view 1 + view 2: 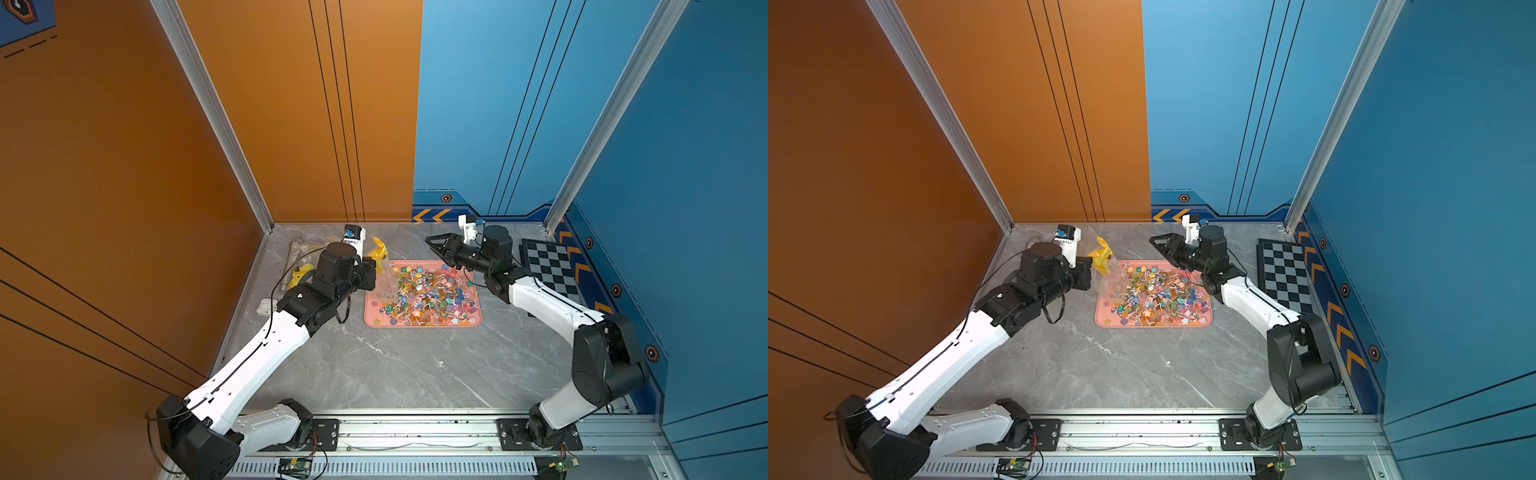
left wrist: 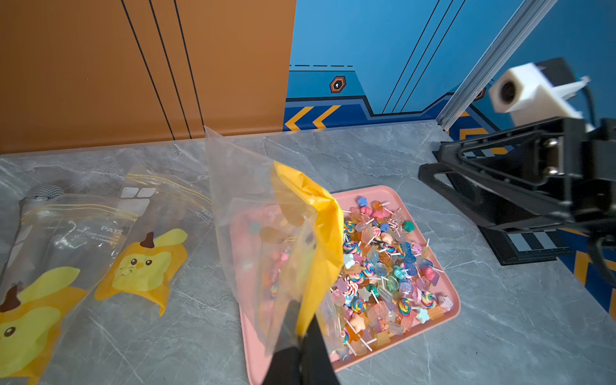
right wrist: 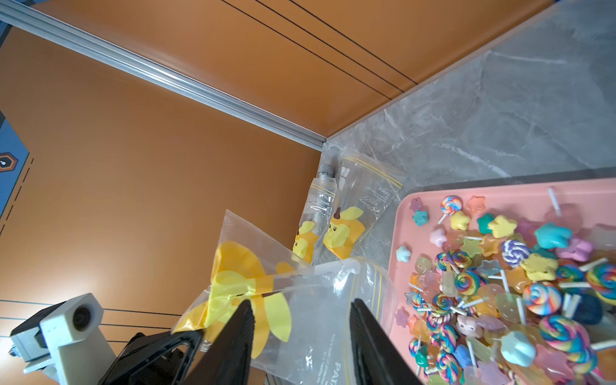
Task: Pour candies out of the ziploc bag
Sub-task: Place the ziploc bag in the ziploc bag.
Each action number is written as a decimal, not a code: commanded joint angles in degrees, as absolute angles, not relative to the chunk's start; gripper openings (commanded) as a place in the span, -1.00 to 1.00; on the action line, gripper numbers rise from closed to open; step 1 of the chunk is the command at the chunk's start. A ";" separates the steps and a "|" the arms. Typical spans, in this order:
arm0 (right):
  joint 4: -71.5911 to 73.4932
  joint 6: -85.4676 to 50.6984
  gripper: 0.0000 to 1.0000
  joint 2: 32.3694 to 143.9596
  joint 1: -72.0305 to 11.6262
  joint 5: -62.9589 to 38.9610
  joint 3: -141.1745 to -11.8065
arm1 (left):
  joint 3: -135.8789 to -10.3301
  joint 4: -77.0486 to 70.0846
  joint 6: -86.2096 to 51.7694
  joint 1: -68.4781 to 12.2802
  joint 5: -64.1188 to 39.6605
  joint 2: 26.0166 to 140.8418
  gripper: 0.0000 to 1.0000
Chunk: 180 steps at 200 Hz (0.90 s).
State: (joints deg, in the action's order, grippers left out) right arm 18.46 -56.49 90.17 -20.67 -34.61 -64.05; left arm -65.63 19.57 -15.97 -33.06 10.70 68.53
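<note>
left gripper (image 2: 301, 336) clamped on ziploc bag (image 2: 253, 233), bag looks nearly empty i think, candies (image 2: 383, 266) piled in pink tray (image 2: 346, 201), right gripper (image 3: 301, 303) jaws apart

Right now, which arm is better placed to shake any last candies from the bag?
The left arm, probably: its jaws are shut on the ziploc bag, mouth down over the pink tray holding the candies. The right arm has its jaws open, off the bag.
</note>
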 commanded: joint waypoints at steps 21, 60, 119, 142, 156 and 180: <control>7.15 -48.79 -0.02 86.20 -19.86 -31.83 -62.23 | -69.40 21.14 -12.41 -37.54 18.02 70.88 -1.00; 6.40 -47.86 -0.02 83.15 -19.27 -30.58 -60.20 | -69.60 20.66 -13.14 -37.88 16.05 73.75 -1.00; 3.79 -46.23 -0.02 80.26 -17.92 -30.48 -59.02 | -72.60 20.52 -12.42 -37.61 15.67 73.14 -1.00; 5.11 -47.03 -0.01 80.14 -17.85 -30.44 -58.06 | -70.89 20.35 -13.14 -37.79 14.10 75.20 -1.00; 5.32 -47.29 -0.01 80.28 -17.97 -30.80 -57.77 | -70.46 21.36 -13.37 -37.50 13.41 76.45 -1.00; 3.09 -45.77 -0.01 79.67 -17.67 -31.04 -58.34 | -71.86 21.35 -12.54 -36.34 13.41 73.81 -1.00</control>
State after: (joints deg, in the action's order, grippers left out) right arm 5.34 -47.79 81.10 -18.04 -31.22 -58.63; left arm -70.72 20.75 -13.26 -37.58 14.70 75.59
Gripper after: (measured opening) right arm 0.493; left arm 0.047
